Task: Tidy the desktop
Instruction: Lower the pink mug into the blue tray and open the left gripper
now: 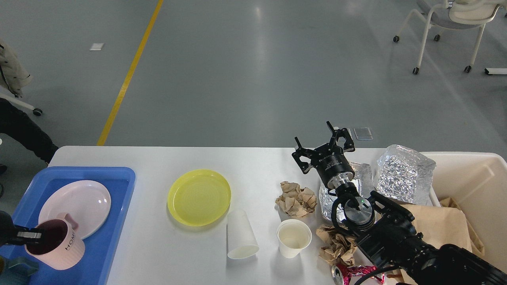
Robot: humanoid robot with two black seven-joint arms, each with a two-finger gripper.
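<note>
Right gripper (323, 145) hangs above the far right part of the counter (158, 245), jaws spread wide and holding nothing. Just below and toward me from those jaws sits a crumpled brown paper ball (296, 199), and beside it crinkled foil (402, 174) rests against the cream bin (467, 170) at the right edge. So the rubbish lies on the near side of the jaws, the bin to their right; this arm is plainly the nearer one for that clutter. A second paper wad (336, 245) lies close to the arm, with an upright paper cup (294, 238) and a tipped-over cup (241, 234) whose long axis runs toward me. Yellow plate (199, 196) sits mid-counter, well apart from either arm. On the far left, the left gripper (27, 236) pinches the rim of a pink mug (55, 245) over the blue tray (115, 221), next to a pink plate (75, 206). My guess: paper ball goes next.
</note>
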